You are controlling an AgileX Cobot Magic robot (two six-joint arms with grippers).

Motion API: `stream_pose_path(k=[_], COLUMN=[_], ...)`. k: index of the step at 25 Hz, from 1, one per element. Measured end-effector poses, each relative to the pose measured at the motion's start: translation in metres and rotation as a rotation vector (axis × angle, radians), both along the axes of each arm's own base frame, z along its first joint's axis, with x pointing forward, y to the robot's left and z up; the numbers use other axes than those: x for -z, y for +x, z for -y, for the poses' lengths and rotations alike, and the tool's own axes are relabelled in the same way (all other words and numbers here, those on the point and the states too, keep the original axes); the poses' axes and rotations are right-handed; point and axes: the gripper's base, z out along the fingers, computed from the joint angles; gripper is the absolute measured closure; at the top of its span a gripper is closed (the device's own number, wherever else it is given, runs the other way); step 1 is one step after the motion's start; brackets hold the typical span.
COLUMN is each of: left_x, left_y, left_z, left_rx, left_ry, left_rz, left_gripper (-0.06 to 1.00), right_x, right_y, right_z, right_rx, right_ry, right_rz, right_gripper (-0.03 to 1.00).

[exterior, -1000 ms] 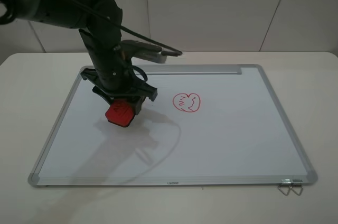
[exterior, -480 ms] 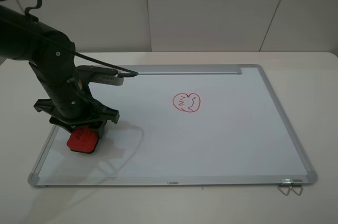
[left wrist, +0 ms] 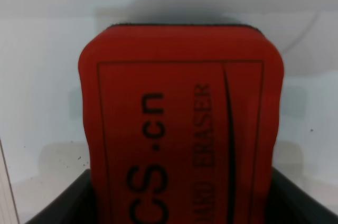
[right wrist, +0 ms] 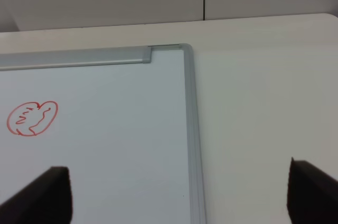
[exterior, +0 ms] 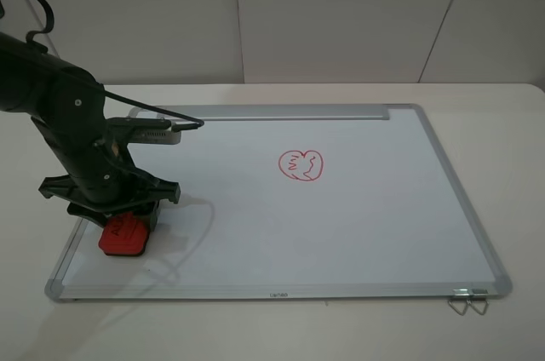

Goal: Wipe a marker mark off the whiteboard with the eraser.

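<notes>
Likely a robotics lab bench: plain white panelled wall (exterior: 341,12) across the top of the frame, white rounded-corner table (exterior: 511,123) below, black jointed robot arm (exterior: 60,106) at left.

Overview high, wrists lower, whiteboard (exterior: 341,225) probably shared

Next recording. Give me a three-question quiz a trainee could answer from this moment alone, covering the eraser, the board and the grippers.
1. True or false: the right gripper holds the eraser.
2. In the high view, at which corner of the whiteboard is the eraser? A: near left. B: far right. C: near right.
3. Fill in: the one red drawing visible on the board is a ___-shaped scribble.

Key
1. False. The left gripper clamps it; the right one is open with nothing between its fingers.
2. A.
3. Heart.
</notes>
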Motion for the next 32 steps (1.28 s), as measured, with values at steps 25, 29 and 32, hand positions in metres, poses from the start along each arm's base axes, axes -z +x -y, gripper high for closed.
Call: stream_pose_path(k=[25,29,32], left_x=[-0.098,-0.149,-0.183], left_y=[-0.005,-0.033,-0.064], left_z=[-0.015,-0.035,-0.055], left_rx=[0.097,0.11,0.094], left_ry=[-0.08,-0.055,-0.039], left_rz=[0.389,0.521,0.603], left_gripper=[0.2,0.18,0.17], right_x=[0.0,0.0,0.0], right_y=[0.0,0.0,0.0], right_z=[0.0,0.0,0.0], right_rx=[0.0,0.0,0.0], right_ry=[0.0,0.0,0.0], right_rz=[0.0,0.0,0.0], right_gripper=[0.24,0.24,0.24])
